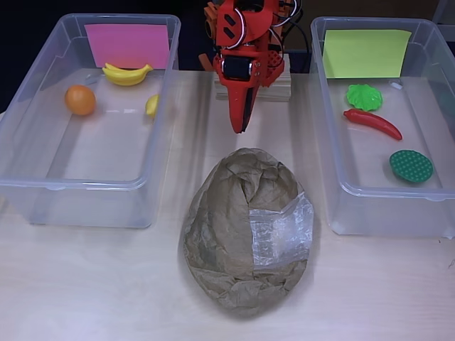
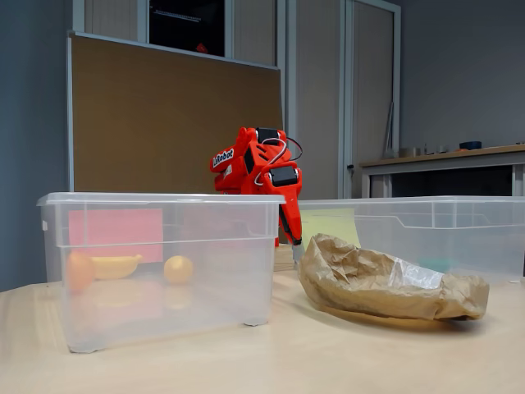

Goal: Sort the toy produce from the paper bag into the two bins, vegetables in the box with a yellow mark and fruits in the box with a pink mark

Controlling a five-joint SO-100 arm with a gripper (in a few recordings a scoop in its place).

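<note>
Crumpled brown paper bag lies flattened, just in front of the narrow, empty red pincer, so sorting looks nearly done; next, probing the bag.

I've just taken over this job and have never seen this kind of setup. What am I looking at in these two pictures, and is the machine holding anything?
The red machine is a small robot arm bolted at the back of a table. One picture looks straight down from above; the other is taken low from the table's front, looking toward the arm. The arm's claw points down behind a crumpled paper bag; its fingers look together and nothing shows in it. In the overhead view, the left bin carries a pink note and holds a banana, an orange and a small yellow fruit. The right bin carries a yellow note and holds a leafy green, a red pepper and a round green piece.
</note>
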